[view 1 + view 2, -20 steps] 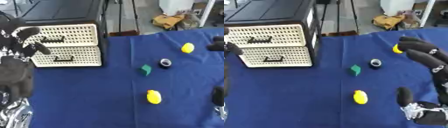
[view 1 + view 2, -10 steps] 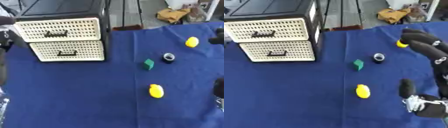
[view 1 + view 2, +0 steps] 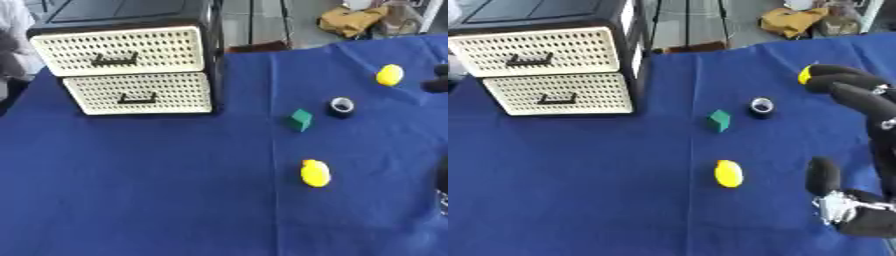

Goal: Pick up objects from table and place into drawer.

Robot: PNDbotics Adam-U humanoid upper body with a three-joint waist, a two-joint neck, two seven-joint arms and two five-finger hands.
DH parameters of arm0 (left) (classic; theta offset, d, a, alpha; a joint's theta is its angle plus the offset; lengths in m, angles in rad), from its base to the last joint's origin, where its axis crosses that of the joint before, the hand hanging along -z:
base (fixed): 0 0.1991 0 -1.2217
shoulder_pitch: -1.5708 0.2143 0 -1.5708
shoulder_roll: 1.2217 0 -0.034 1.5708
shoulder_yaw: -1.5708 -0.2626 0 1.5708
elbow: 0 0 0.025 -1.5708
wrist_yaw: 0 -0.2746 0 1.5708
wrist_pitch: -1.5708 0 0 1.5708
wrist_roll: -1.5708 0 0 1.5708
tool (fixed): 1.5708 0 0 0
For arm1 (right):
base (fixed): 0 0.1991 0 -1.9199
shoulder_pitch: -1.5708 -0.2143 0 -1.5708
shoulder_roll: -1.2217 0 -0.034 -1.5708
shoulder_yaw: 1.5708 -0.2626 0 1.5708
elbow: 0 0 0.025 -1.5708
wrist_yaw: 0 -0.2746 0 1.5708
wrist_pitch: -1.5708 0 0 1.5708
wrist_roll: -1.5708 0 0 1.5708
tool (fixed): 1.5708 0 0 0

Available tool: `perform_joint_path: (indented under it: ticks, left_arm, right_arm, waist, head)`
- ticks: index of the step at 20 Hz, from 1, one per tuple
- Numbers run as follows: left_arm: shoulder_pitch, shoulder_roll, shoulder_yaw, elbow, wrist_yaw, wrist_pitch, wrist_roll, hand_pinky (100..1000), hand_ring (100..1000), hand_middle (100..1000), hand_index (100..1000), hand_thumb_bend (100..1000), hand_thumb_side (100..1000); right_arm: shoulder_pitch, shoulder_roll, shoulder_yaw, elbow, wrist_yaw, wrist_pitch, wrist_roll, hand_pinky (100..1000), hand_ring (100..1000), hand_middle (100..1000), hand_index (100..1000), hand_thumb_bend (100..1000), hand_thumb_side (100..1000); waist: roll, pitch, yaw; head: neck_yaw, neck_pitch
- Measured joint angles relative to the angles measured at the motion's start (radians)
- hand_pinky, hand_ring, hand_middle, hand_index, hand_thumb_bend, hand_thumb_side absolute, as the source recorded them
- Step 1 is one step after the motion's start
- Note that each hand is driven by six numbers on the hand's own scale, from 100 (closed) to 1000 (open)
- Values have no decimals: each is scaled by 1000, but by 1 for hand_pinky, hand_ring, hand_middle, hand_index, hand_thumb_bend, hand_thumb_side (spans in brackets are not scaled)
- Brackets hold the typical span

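Right eye view: my right hand (image 3: pixel 859 150) hangs spread and empty; my head has tilted, the drawers (image 3: pixel 131 75) remain closed, nothing picked up.

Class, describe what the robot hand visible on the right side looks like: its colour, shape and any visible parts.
The right robot hand is black, with thick, rounded fingers and a stubby thumb. Near its base sits a silver metallic joint. No cables are discernible, but small whitish markings are.

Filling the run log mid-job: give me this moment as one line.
stage: pre-grasp | drawers: both shut | on cloth: two yellow objects, green block, black ring | right hand: open, holding nothing | left hand: unseen
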Motion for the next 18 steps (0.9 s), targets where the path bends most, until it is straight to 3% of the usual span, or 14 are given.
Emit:
perform_joint_path:
  ticks: [2, 4, 8, 10, 11, 13, 16, 18]
  left_arm:
    - [12, 48, -18, 0, -30, 29, -29, 111, 428, 567, 978, 100, 662]
    - [29, 96, -38, 0, -60, 57, -57, 196, 463, 601, 1000, 100, 647]
    - [63, 196, -89, 0, -142, 110, -132, 212, 444, 534, 1000, 100, 648]
    - [65, 241, -98, 0, -239, 118, -204, 210, 405, 473, 1000, 100, 620]
    - [68, 257, -100, 0, -283, 121, -232, 146, 335, 404, 963, 100, 595]
    - [69, 286, -107, 0, -348, 133, -263, 100, 239, 318, 921, 100, 577]
    - [63, 317, -118, 0, -396, 157, -260, 100, 125, 220, 899, 100, 510]
    - [51, 330, -125, 0, -408, 178, -238, 100, 100, 156, 880, 100, 469]
  right_arm:
    - [0, 0, 0, 0, -19, -2, 7, 720, 860, 788, 915, 100, 505]
    - [0, 0, 0, 0, -36, -2, 14, 718, 860, 786, 910, 100, 535]
    - [1, 0, 0, 0, -69, 5, 28, 718, 860, 785, 908, 100, 535]
    - [1, 0, 0, 0, -79, 8, 35, 718, 859, 785, 906, 100, 532]
    - [1, 0, 0, 0, -83, 7, 39, 717, 858, 784, 905, 100, 530]
    - [1, 0, 0, 0, -89, 7, 45, 717, 858, 783, 903, 100, 532]
    - [2, 0, 3, 0, -99, 6, 55, 717, 859, 783, 901, 100, 531]
    - [2, 0, 6, 0, -103, 5, 61, 717, 859, 782, 899, 100, 534]
  waist:
    - [1, 0, -6]
    - [3, 0, -11]
    - [10, -4, -20]
    - [9, -6, -26]
    - [9, -7, -27]
    - [10, -9, -30]
    - [12, -9, -33]
    - [13, -9, -36]
  head:
    - [4, 0]
    - [7, 0]
    - [15, 3]
    - [19, 7]
    - [20, 9]
    - [22, 9]
    - [24, 9]
    - [26, 9]
